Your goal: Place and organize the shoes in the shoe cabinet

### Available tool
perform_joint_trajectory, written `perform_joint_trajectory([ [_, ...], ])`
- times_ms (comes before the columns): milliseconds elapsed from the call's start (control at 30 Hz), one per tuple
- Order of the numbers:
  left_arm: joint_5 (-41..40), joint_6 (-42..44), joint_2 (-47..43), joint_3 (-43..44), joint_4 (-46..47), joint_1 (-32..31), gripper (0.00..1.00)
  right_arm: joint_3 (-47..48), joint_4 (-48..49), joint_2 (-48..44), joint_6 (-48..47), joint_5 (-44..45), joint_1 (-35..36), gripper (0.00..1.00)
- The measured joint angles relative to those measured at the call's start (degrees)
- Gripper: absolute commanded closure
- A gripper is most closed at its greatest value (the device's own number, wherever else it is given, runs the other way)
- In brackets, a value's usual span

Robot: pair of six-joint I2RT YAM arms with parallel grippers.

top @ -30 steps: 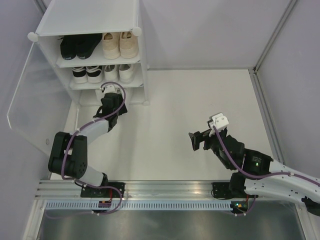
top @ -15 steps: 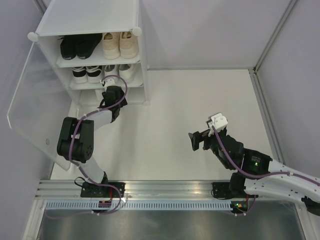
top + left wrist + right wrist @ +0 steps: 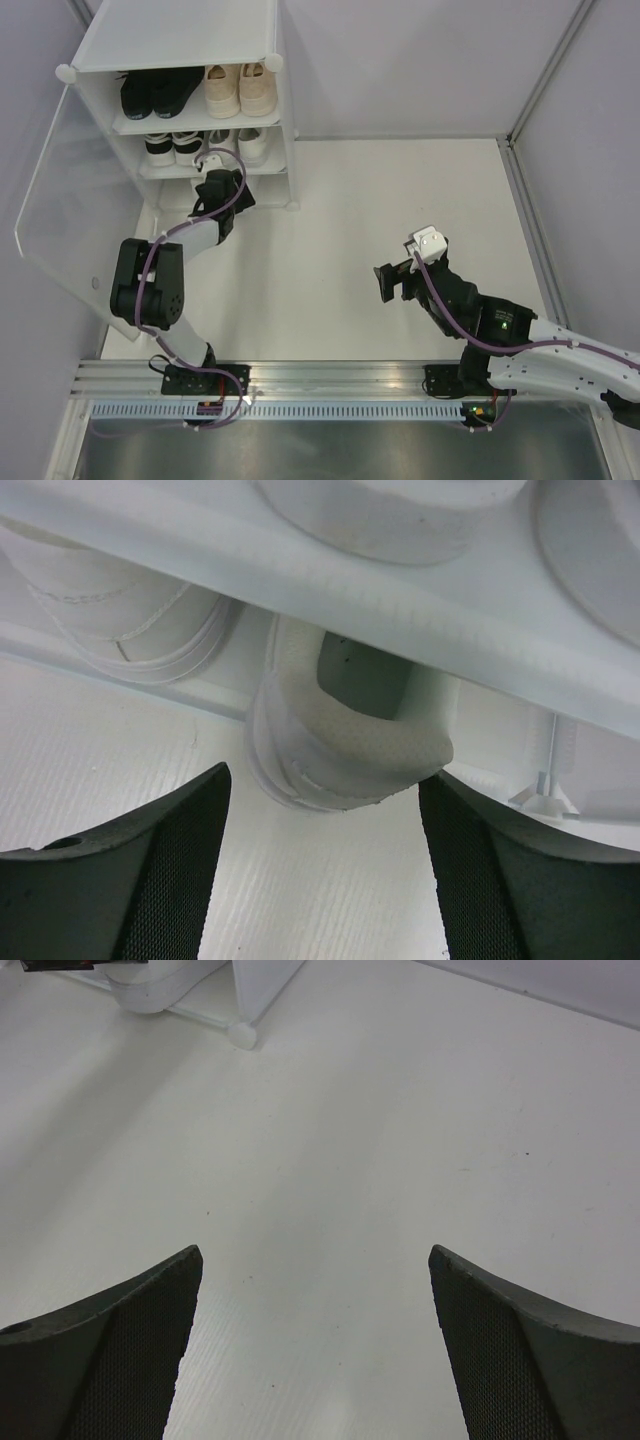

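The shoe cabinet (image 3: 178, 30) stands at the far left. Its top tier holds an all-black pair (image 3: 152, 92) and a beige pair (image 3: 240, 88). The middle tier holds a black-and-white pair (image 3: 172, 148) and a white pair (image 3: 240, 143). My left gripper (image 3: 215, 182) is open at the mouth of the bottom tier. In the left wrist view its fingers (image 3: 150, 880) stand apart just short of a white shoe's heel (image 3: 340, 750), without touching it. Another white shoe (image 3: 130, 620) sits to the left. My right gripper (image 3: 392, 282) is open and empty over the floor.
The cabinet's frosted door (image 3: 60, 200) hangs open to the left of my left arm. The middle shelf's edge (image 3: 420, 600) runs just above the left gripper. The cabinet's round foot connector (image 3: 240, 1035) shows far ahead in the right wrist view. Grey walls enclose the white floor (image 3: 400, 200).
My left gripper has moved forward to the cabinet's bottom tier, and its arm has stretched out. My right gripper has shifted slightly left.
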Motion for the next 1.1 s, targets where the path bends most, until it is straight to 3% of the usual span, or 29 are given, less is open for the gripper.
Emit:
perform_joint_trajectory([
  [100, 0.3, -1.7, -2.9, -1.4, -0.3, 0.5, 0.21, 0.0, 0.0, 0.0, 0.0, 0.0, 0.0, 0.02],
  [200, 1.2, -2.8, -5.7, -2.6, -1.1, 0.8, 0.38, 0.0, 0.0, 0.0, 0.0, -0.1, 0.0, 0.02],
  [267, 1.4, -3.9, -6.7, -2.9, -2.1, 0.8, 0.61, 0.0, 0.0, 0.0, 0.0, -0.2, 0.0, 0.02],
  [333, 1.9, -4.7, -6.8, -2.9, -3.1, 0.8, 0.71, 0.0, 0.0, 0.0, 0.0, -0.3, 0.0, 0.02],
  [767, 4.9, -7.8, -2.1, -3.2, -6.9, 0.8, 0.73, 0.0, 0.1, -0.2, 0.0, -0.7, 0.0, 0.02],
  [1100, 4.0, -8.0, 3.2, 2.3, -10.6, 0.8, 0.74, 0.0, 0.1, -0.2, 0.0, -0.6, 0.0, 0.02],
])
